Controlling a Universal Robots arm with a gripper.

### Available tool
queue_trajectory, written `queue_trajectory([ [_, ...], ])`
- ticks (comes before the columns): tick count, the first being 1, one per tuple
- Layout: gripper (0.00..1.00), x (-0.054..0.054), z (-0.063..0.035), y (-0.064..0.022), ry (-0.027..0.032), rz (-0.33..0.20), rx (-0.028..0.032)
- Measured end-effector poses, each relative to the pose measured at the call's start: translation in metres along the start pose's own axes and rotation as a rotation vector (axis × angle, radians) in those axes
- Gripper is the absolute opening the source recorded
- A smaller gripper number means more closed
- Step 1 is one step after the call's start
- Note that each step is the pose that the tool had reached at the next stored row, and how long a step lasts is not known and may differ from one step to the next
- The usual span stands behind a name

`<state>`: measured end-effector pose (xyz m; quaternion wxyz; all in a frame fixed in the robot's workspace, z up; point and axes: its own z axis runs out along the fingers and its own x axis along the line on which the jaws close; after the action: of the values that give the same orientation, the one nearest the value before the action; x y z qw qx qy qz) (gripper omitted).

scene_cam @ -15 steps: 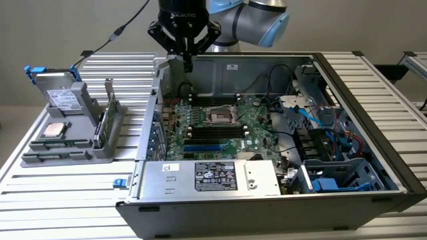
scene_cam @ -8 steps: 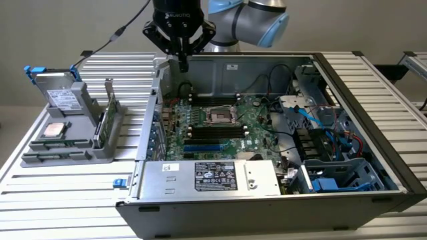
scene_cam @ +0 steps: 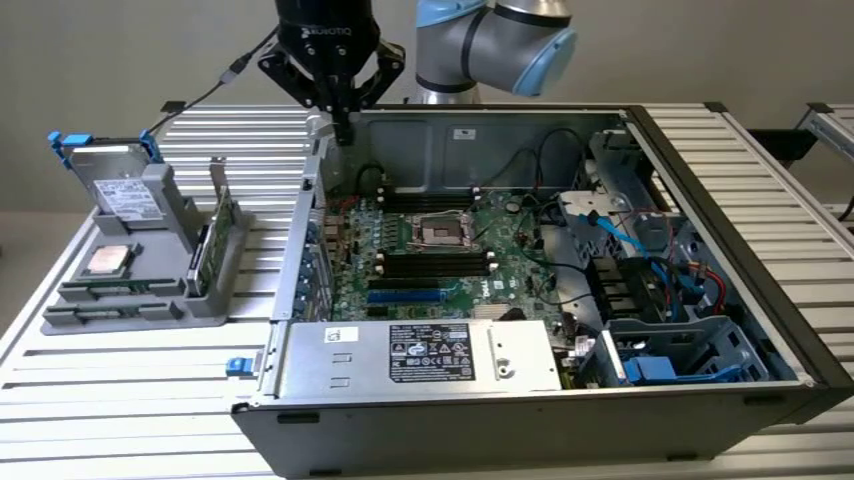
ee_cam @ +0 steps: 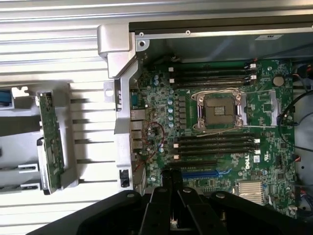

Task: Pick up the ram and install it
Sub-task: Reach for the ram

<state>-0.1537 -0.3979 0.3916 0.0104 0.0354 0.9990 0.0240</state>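
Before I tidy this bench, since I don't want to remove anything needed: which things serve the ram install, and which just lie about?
For the job:
ram
slots
claw

Lying about:
hard drive
CPU
green card
power supply

you can read "robotiq" in pale letters on the black body of the gripper [scene_cam: 342,126]. on the motherboard [ee_cam: 266,142] a white "dell" mark stands sideways, near the blue slot [ee_cam: 208,173]. the power supply label [scene_cam: 431,352] carries print too small to read.
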Motion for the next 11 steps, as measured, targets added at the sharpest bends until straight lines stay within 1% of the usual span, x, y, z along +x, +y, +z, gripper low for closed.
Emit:
queue_trajectory([
  [9,0.1,0.0015,0.0,0.0,0.0,0.0,0.0],
  [11,0.1,0.0039,0.0,0.0001,0.0,0.0,0.0],
])
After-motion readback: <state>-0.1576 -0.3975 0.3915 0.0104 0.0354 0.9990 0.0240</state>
